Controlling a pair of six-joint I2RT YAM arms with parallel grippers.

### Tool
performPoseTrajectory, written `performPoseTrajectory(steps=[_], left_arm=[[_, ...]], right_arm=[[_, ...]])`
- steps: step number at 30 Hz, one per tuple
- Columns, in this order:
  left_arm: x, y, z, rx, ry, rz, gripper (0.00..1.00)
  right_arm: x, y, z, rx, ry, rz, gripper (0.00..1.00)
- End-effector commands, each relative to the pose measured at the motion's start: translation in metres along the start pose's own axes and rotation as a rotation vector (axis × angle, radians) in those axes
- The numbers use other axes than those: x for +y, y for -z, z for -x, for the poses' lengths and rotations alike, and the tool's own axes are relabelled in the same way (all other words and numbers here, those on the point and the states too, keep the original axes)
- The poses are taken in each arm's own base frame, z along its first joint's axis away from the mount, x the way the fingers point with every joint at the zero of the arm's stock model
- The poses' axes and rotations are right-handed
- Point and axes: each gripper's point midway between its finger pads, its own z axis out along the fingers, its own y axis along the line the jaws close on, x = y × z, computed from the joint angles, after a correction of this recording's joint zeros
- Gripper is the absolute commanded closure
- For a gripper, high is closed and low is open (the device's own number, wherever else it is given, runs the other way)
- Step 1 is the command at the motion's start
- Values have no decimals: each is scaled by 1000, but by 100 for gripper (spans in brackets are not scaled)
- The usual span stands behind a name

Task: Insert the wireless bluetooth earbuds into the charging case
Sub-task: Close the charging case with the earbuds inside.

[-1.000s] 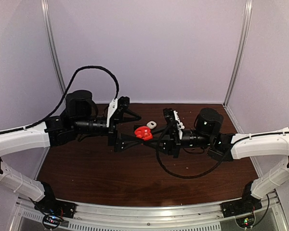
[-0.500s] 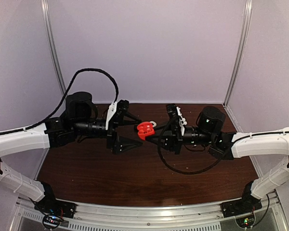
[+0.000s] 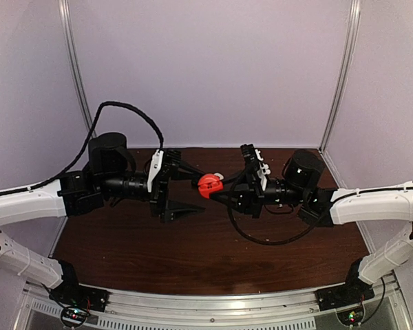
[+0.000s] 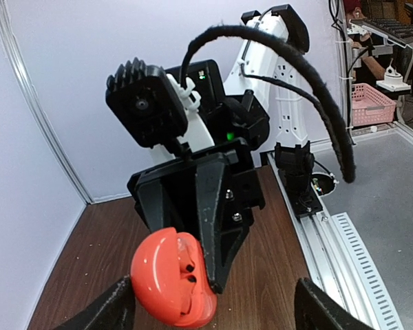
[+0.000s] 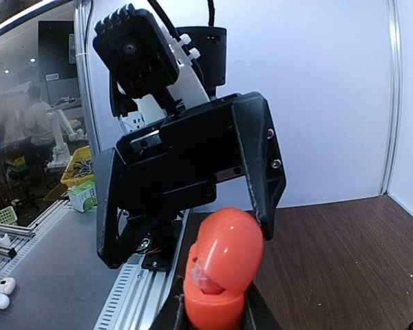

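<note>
The red charging case point(image 3: 209, 184) hangs above the table's middle, with my right gripper point(image 3: 219, 190) shut on its lower half. In the right wrist view the case point(image 5: 224, 271) stands between my fingers point(image 5: 256, 315), its lid tilted partly down over the base. My left gripper point(image 3: 198, 192) faces it, open, one finger on each side. In the left wrist view the case point(image 4: 171, 278) shows two dark spots inside the lid gap. I cannot make out the wireless bluetooth earbuds. One left finger point(image 5: 265, 185) ends right beside the lid.
The brown table point(image 3: 193, 254) lies below both arms, with white walls on three sides. A loop of black cable point(image 3: 261, 239) hangs under the right wrist. The metal rail point(image 3: 213, 302) and the arm bases run along the near edge.
The right gripper raised the red case slightly and its lid came down from wide open. The left gripper drew in around it, jaws narrowing a little. A small white object behind the case is now partly hidden.
</note>
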Motion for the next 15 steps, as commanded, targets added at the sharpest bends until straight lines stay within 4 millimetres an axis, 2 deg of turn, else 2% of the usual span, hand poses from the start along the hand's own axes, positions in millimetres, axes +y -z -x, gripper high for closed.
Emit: performPoseTrajectory(steps=[1, 7, 15], left_arm=[[-9, -2, 7, -9, -84, -11, 20], [-1, -17, -8, 115, -168, 93, 21], [8, -14, -9, 169, -294, 193, 21]], right_arm=[[-6, 1, 8, -41, -28, -5, 100], [-8, -1, 14, -60, -98, -1, 100], [-8, -3, 13, -64, -232, 17, 100]])
